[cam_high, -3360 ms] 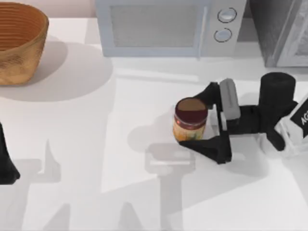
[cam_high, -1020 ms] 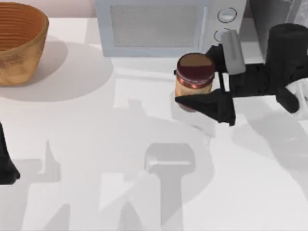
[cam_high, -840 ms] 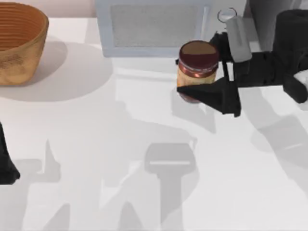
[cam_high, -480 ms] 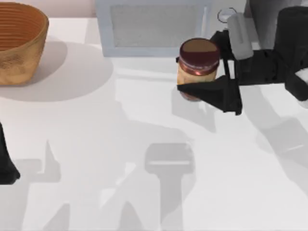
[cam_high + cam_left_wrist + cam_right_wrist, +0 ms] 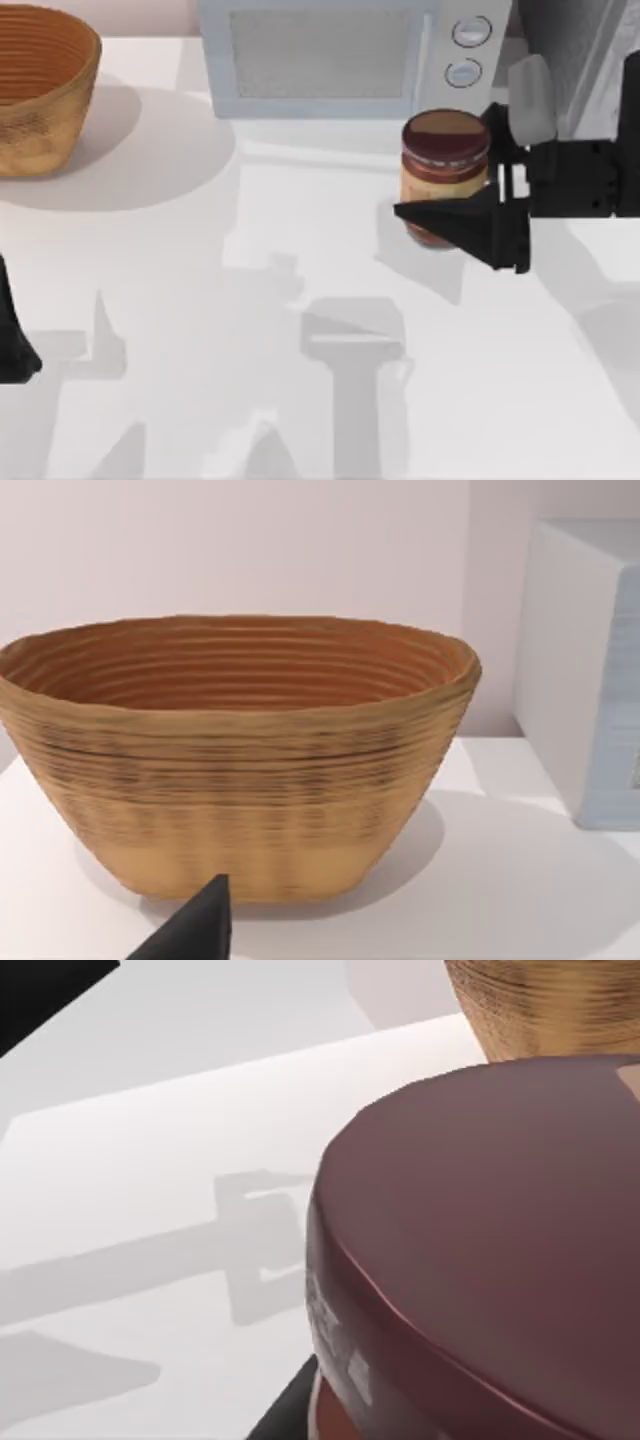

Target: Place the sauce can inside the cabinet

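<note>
The sauce can (image 5: 446,140), with its maroon-brown lid and yellow-orange label, hangs above the table just in front of the microwave's knob side. My right gripper (image 5: 442,186) is shut on it, one dark finger (image 5: 455,216) across the label's near side. In the right wrist view the can's lid (image 5: 480,1240) looms close. The cabinet (image 5: 578,45), dark grey and speckled with a pale door frame, stands at the back right, just right of the can. My left arm (image 5: 12,340) stays parked at the table's left edge.
A white microwave (image 5: 330,55) with two round knobs stands at the back centre, left of the cabinet. A woven basket (image 5: 40,85) sits at the back left, and faces the left wrist camera (image 5: 240,750). Arm shadows cross the white table (image 5: 200,300).
My right gripper lifted the sauce can off the table, carried it back toward the microwave, and has since shifted it right toward the cabinet. The left arm has not moved.
</note>
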